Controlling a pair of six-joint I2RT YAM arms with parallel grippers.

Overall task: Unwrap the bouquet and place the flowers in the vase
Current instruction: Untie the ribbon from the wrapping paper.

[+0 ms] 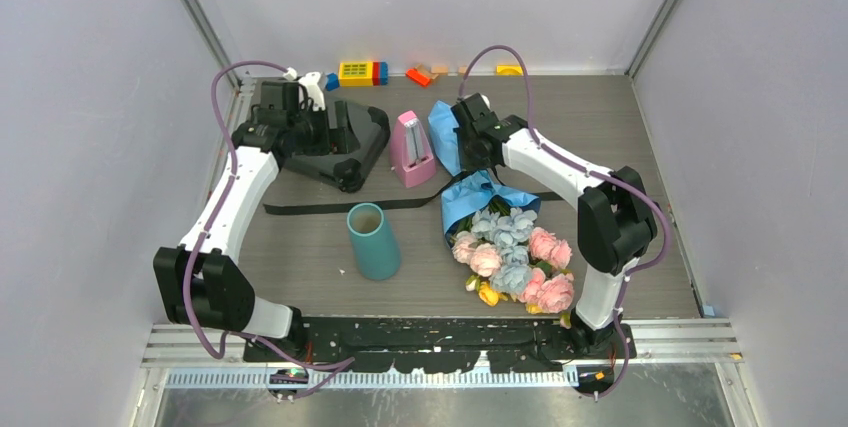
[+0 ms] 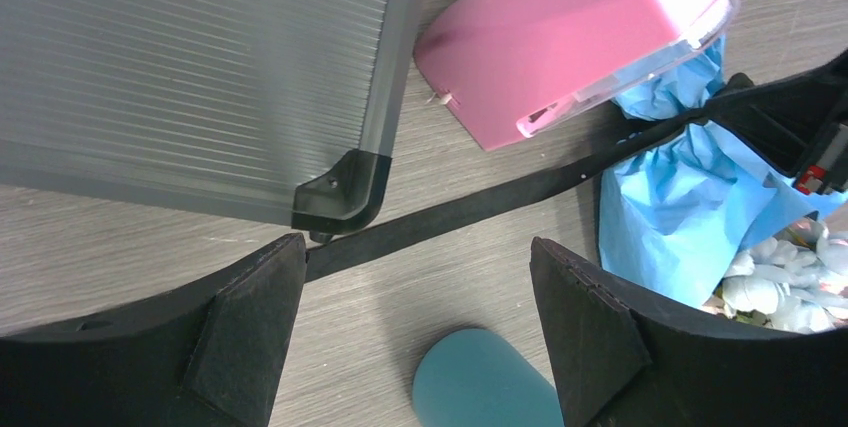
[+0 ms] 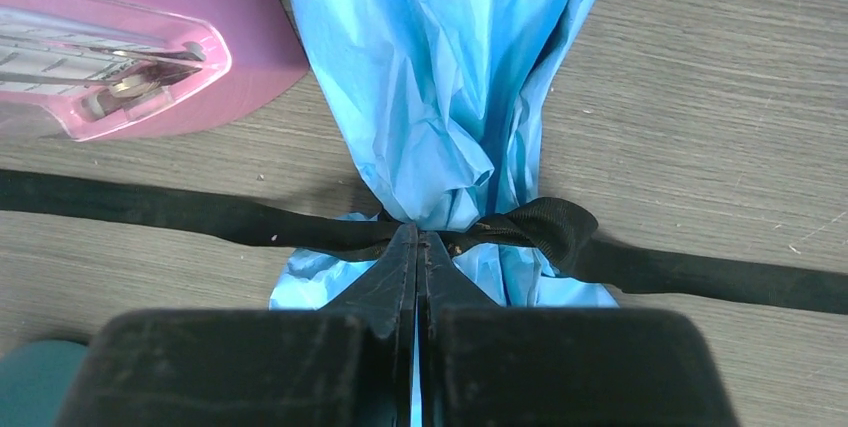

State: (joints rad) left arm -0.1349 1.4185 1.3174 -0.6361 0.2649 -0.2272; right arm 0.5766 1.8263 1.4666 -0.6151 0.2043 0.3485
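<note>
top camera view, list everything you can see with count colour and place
bouquet: one, pink, pale blue and yellow blooms in blue paper, lying right of centre
black ribbon: one, black, running left from the bouquet's neck
vase: one, teal, upright, centre front
metronome: one, pink, behind the vase
ribbed case: one, grey, back left
toy blocks: several, yellow, blue, red, orange, along the back wall
table: one, grey wood grain, under everything
left gripper: one, black, open, above the ribbed case's corner
right gripper: one, black, shut on the black ribbon at the bouquet's neck
</note>
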